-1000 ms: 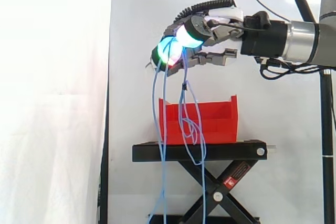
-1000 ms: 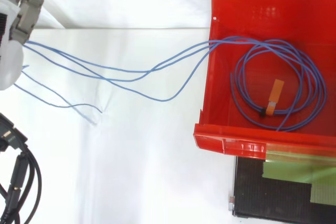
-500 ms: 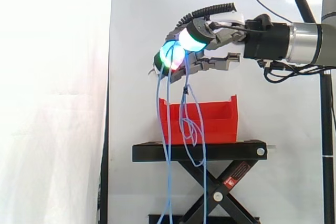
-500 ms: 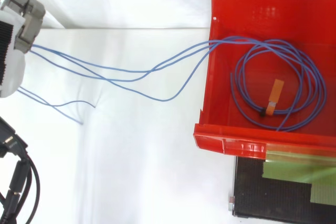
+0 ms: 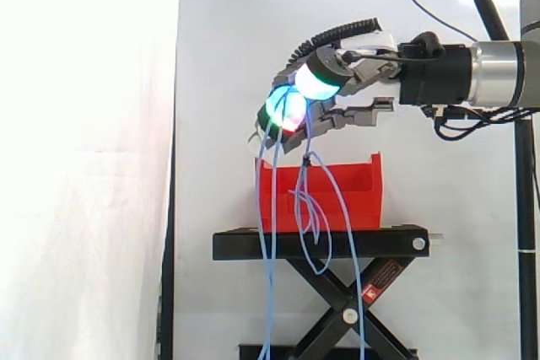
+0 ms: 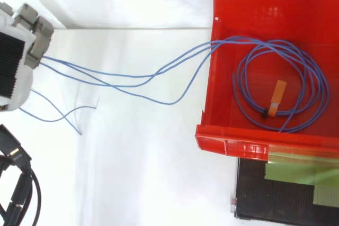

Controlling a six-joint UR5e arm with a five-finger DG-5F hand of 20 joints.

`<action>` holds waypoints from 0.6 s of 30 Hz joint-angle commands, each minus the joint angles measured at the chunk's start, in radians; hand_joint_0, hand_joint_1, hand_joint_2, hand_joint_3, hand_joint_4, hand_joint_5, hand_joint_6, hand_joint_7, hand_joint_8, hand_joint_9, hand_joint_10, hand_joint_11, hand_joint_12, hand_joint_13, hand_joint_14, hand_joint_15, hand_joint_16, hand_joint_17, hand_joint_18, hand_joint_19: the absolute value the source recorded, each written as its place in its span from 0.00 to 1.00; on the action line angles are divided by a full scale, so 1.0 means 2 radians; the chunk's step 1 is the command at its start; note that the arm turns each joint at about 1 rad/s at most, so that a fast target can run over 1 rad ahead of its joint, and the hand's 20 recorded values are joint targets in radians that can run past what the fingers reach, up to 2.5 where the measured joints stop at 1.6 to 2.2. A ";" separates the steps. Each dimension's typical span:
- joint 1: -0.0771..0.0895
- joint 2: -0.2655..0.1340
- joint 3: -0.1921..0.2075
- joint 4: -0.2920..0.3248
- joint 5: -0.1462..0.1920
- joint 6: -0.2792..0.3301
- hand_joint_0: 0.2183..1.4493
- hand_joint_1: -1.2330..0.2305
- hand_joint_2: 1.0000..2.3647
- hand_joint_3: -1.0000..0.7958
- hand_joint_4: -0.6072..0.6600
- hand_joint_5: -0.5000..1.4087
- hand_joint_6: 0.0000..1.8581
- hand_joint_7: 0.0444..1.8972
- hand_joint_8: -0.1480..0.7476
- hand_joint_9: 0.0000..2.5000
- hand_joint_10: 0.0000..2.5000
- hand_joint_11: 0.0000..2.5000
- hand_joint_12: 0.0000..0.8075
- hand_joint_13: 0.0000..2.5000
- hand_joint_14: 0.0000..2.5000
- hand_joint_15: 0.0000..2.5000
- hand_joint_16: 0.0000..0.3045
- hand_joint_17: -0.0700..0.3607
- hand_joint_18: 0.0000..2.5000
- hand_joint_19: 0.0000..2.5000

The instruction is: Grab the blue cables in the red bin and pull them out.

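Since a second ago the hand (image 5: 359,73) has shifted right and a little down in the side view, and the strands hanging from it have swung right with it; the coil in the bin lies as it did.

In the side view the hand reaches in from the right, above the left end of the red bin (image 5: 337,200); its fingers are curled and clamped on the blue cables (image 5: 270,233), with the glowing fingertips (image 5: 285,110) cyan, green and magenta around the bunch; the cables are thin, pale blue strands; some fall straight down past the left front of the bin and past the black stand (image 5: 321,244) toward the floor, while others loop in front of the bin's face; the white curtain (image 5: 84,166) hangs on the left.

In the top view the hand (image 6: 15,70) sits at the far left edge; the blue cables (image 6: 157,71) run from it to the right as several loosely parallel strands that cross one another midway and rise over the bin's left wall; inside the red bin (image 6: 238,144) they are wound into a round coil of many turns, bound near its lower edge by an orange tag (image 6: 276,99); two loose ends trail below the hand, one curling right, one pointing down.
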 commanded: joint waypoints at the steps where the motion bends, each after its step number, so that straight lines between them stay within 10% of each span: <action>1: 0.002 0.000 0.000 -0.006 0.003 0.003 0.45 0.30 0.00 0.00 0.59 0.77 0.12 0.36 0.44 0.33 0.01 0.25 0.40 0.24 0.01 0.18 0.14 0.39 0.16 0.23; 18: 0.005 0.000 0.000 -0.027 0.014 0.020 0.44 0.32 0.00 0.00 0.59 0.77 0.09 0.38 0.44 0.33 0.01 0.25 0.41 0.24 0.01 0.18 0.14 0.39 0.16 0.23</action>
